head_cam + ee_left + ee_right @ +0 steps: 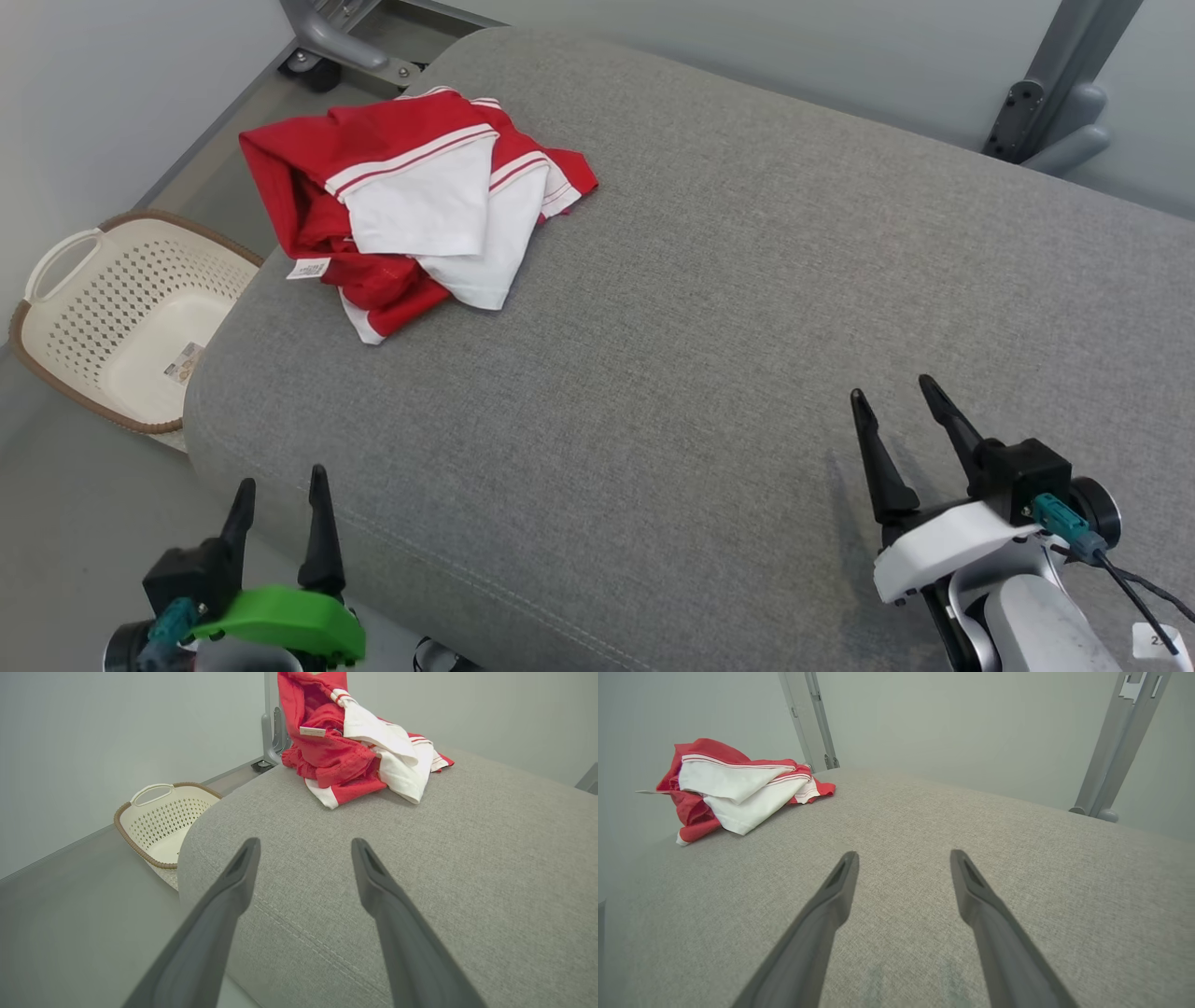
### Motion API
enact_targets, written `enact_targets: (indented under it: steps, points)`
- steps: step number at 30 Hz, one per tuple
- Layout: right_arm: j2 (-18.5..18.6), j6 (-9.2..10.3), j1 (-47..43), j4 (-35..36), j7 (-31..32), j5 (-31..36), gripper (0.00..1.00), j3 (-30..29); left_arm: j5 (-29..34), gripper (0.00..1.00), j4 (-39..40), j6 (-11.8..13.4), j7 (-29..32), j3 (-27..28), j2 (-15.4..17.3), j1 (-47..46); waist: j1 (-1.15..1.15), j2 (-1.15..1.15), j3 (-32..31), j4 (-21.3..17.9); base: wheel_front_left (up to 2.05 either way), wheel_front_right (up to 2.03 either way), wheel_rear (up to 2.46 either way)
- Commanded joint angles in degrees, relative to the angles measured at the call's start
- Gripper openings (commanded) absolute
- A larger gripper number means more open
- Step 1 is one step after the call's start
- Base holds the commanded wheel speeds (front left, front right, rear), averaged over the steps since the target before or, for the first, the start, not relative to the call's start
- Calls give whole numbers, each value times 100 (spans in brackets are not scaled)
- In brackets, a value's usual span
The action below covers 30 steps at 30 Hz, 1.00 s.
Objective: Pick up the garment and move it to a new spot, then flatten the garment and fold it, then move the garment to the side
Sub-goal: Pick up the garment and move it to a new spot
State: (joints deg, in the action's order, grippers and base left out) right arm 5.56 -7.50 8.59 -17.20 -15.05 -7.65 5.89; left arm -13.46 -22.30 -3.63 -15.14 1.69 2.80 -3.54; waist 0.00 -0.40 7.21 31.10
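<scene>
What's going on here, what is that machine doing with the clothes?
A two-armed robot faces a wide grey fabric-covered cushion. A crumpled red and white garment lies near its far left corner, untouched. The left pincer and right pincer are both open and empty, at the near edge, well short of the garment. A cream perforated plastic basket stands on the floor to the left. Nothing is picked up yet.

Grey fabric-covered padded surface (pixel 728 308), corners rounded, stitched seam along the near edge. One item lies on it: a red-and-white garment (pixel 411 201), crumpled in a heap at 11 o'clock, white label exposed.
</scene>
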Motion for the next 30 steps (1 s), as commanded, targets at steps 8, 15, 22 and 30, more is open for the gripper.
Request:
enact_targets:
  steps: [8,15,22,30]
  points:
    - [404,2,165,180,-18,67,100,5,200,100,-427,-195,-2,493,178,-1419,0,40,663,-573,0,0,0]
    - [750,2,423,367,-18,41,100,111,199,100,-1613,-290,0,917,866,-3055,0,40,1377,-1098,0,0,0]
    - [898,2,543,387,-18,-39,100,125,-15,100,-2639,-328,1,1054,1107,-3912,0,40,1708,-1346,0,0,0]
    - [914,3,653,415,-18,-61,100,154,-374,100,-3842,-336,7,1200,1179,-4469,0,40,1905,-1556,0,0,0]
